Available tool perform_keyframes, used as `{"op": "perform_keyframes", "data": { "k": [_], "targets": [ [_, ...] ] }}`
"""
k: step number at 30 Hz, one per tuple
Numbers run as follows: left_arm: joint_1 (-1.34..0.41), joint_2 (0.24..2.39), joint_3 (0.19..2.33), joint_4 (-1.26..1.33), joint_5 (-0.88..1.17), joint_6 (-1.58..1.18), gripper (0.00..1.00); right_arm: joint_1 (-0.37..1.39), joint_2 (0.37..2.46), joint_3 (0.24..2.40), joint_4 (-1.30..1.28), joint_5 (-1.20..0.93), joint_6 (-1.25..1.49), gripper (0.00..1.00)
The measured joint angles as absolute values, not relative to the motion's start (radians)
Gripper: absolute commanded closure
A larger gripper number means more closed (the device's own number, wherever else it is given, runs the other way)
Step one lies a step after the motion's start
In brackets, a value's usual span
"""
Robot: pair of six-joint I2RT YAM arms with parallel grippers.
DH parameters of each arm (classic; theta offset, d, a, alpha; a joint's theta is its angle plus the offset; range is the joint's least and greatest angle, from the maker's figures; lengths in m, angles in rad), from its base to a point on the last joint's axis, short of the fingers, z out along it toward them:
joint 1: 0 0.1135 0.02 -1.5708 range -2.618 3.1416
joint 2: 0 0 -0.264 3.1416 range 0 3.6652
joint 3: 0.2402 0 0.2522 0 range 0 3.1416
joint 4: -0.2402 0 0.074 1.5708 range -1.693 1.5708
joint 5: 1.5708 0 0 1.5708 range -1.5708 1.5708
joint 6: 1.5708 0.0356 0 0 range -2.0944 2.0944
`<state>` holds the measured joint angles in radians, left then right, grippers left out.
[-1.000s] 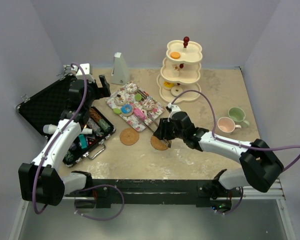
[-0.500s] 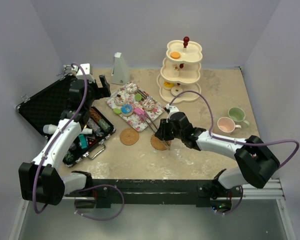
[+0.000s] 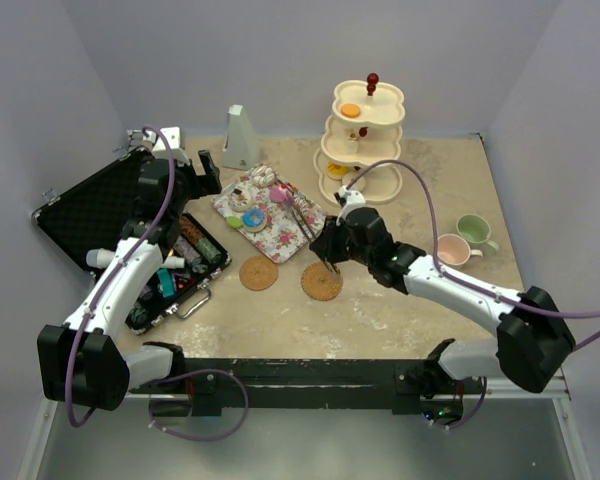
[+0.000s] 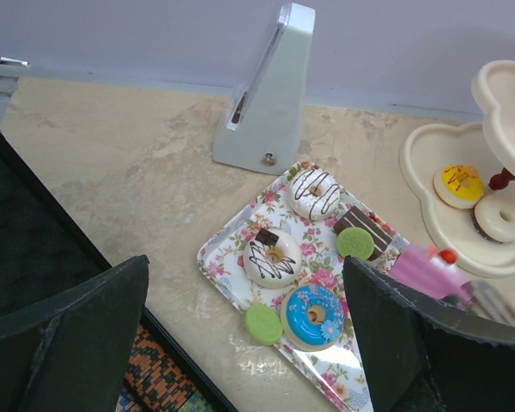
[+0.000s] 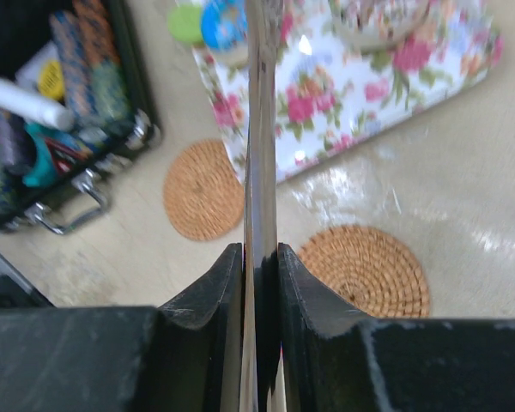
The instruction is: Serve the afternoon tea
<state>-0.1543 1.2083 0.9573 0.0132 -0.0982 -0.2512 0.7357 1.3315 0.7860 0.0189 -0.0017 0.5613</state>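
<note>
Steel tongs (image 5: 260, 163) have been squeezed nearly shut by the right gripper (image 5: 260, 257), clamped on their handles, and swung over the tray (image 4: 213, 257). Their tips are pink. The left gripper (image 4: 245, 260) is held wide and empty.

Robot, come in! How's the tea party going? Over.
Left gripper: jaws open. Right gripper: jaws shut on metal tongs over floral tray. Nothing seen blocking tiered stand.

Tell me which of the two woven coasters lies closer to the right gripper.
The right-hand coaster, just below the right gripper in the top view; the other coaster lies further left.
</note>
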Motion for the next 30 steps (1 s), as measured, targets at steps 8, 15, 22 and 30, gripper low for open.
{"op": "perform_keyframes", "data": {
  "k": [8,15,22,30],
  "targets": [
    [-0.154,1.208,0.957,0.013,-0.096,-0.251,0.0,0.642,1.215,0.965,-0.081,0.066,0.552,0.84],
    [-0.154,1.208,0.957,0.013,-0.092,-0.252,0.0,0.491,1.162,0.979,-0.166,0.064,0.529,0.85],
    [-0.154,1.208,0.957,0.013,-0.089,-0.252,0.0,0.422,1.166,0.979,-0.214,0.03,0.503,0.85],
    [-0.154,1.208,0.957,0.013,-0.089,-0.252,0.0,0.343,1.166,0.979,-0.226,0.023,0.488,0.85]
  ]
}}
